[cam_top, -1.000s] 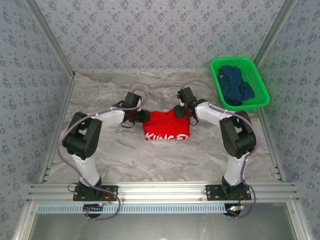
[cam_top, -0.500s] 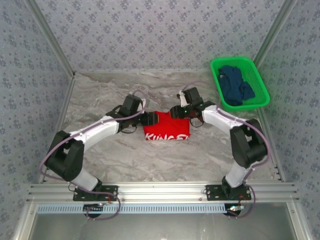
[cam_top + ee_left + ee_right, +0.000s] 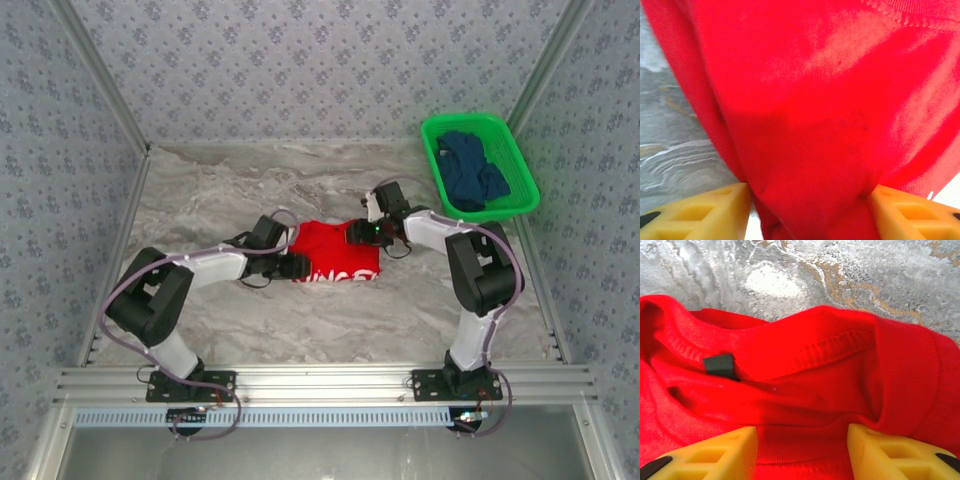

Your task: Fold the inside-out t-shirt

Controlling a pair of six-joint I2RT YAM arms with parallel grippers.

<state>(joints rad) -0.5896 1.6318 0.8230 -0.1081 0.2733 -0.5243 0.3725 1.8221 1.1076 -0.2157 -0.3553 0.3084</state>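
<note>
The inside-out t-shirt (image 3: 338, 248), bright red with white lettering along its near edge, lies folded into a small rectangle at mid-table. My left gripper (image 3: 297, 266) is low at its near left corner and covers part of the lettering. In the left wrist view a bulge of the red cloth (image 3: 815, 100) fills the gap between the spread yellow fingers (image 3: 715, 212) of the left gripper (image 3: 810, 212). My right gripper (image 3: 358, 233) rests on the far right corner. Its open fingers (image 3: 890, 452) straddle the collar band (image 3: 830, 347) beside a dark tag (image 3: 720, 365).
A green basket (image 3: 478, 119) holding a dark navy garment (image 3: 472, 172) stands at the back right. Bare marble table (image 3: 220, 190) surrounds the shirt, and patterned walls close in the back and sides.
The left gripper has slid from the shirt's far left edge down to its near left corner. The right gripper has moved inward onto the far right corner. The shirt has kept its place.
</note>
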